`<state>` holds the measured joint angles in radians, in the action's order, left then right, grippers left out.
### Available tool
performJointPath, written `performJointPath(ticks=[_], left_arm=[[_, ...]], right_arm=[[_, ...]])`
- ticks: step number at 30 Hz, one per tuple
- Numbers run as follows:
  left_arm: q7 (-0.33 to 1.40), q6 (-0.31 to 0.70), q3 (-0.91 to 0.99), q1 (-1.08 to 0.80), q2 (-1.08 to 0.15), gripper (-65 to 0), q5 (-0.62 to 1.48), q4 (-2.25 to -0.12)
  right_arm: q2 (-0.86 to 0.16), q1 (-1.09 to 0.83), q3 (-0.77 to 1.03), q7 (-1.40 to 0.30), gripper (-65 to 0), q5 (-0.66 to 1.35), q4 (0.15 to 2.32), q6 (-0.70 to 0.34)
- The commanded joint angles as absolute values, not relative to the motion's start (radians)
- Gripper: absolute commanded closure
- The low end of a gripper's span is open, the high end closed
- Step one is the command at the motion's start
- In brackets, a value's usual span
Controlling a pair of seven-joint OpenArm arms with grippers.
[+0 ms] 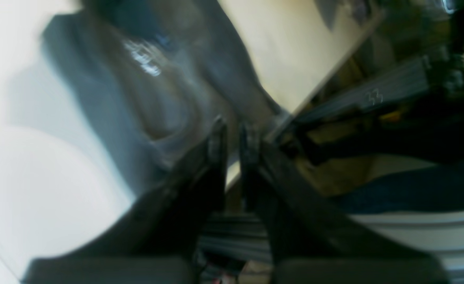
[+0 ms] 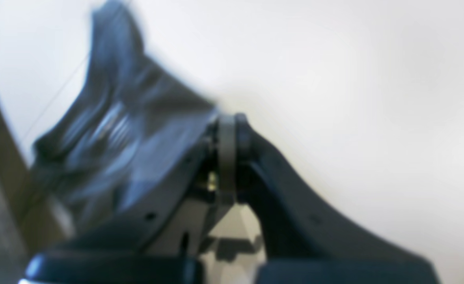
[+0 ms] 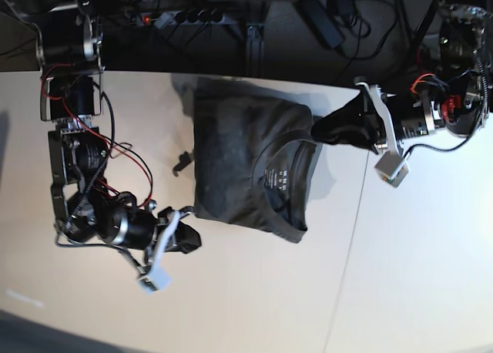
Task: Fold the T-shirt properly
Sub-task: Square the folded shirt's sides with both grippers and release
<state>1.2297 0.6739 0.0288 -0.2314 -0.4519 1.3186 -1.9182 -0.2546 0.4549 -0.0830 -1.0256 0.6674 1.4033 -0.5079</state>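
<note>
The dark olive-grey T-shirt [image 3: 246,156] lies partly folded on the pale table [image 3: 254,291], with its collar and white label [image 3: 276,176] facing up. My left gripper [image 3: 317,129] is at the shirt's edge near the collar. In the left wrist view its jaws [image 1: 232,132] are almost together, and the blurred fabric [image 1: 157,90] runs up to the fingertips. My right gripper [image 3: 194,233] is at the shirt's near corner. In the right wrist view it [image 2: 228,124] is shut, with a grey strip between the fingers, and the blurred shirt [image 2: 129,130] is drawn up against it.
A small dark object [image 3: 181,163] lies on the table beside the shirt. A power strip and cables [image 3: 192,15] run along the back edge. A seam [image 3: 347,245] crosses the table. The left wrist view shows the table edge [image 1: 334,67] and a metal frame beyond it.
</note>
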Motion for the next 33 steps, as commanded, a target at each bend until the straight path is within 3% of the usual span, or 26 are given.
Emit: performJointPath(ticks=[1, 7, 11, 17, 26, 33], left_arm=[[1.208, 0.698, 0.020, -0.239, -0.457, -4.0, 1.332, -1.947], [1.094, 0.698, -0.109, -0.249, -0.411, -3.9, 1.129, -1.946], [0.999, 0.698, -0.162, -0.241, -0.410, -3.9, 0.979, -1.917], [0.990, 0.698, -0.168, -0.179, -0.413, -3.9, 0.882, -1.795], [0.786, 0.698, -0.177, -0.039, -0.445, -3.9, 0.717, -1.509], [0.759, 0.698, -0.211, 0.151, -0.448, -3.9, 0.714, -1.361]], right_arm=[[-0.244, 0.522, -0.076, -0.978, 0.0, 0.651, 1.381, -0.598], [-0.168, 0.693, -0.124, -0.923, 0.0, 0.503, 1.136, -0.598], [-0.157, 0.753, -0.269, -0.924, 0.0, 0.487, 1.042, -0.598], [-0.175, 0.756, -0.495, -0.941, 0.0, 0.503, 1.025, -0.598], [-0.354, 0.719, -0.599, -1.095, 0.0, 0.855, 1.091, -0.598], [-0.506, 0.536, -0.599, -1.156, 0.0, 0.932, 1.320, -0.599]])
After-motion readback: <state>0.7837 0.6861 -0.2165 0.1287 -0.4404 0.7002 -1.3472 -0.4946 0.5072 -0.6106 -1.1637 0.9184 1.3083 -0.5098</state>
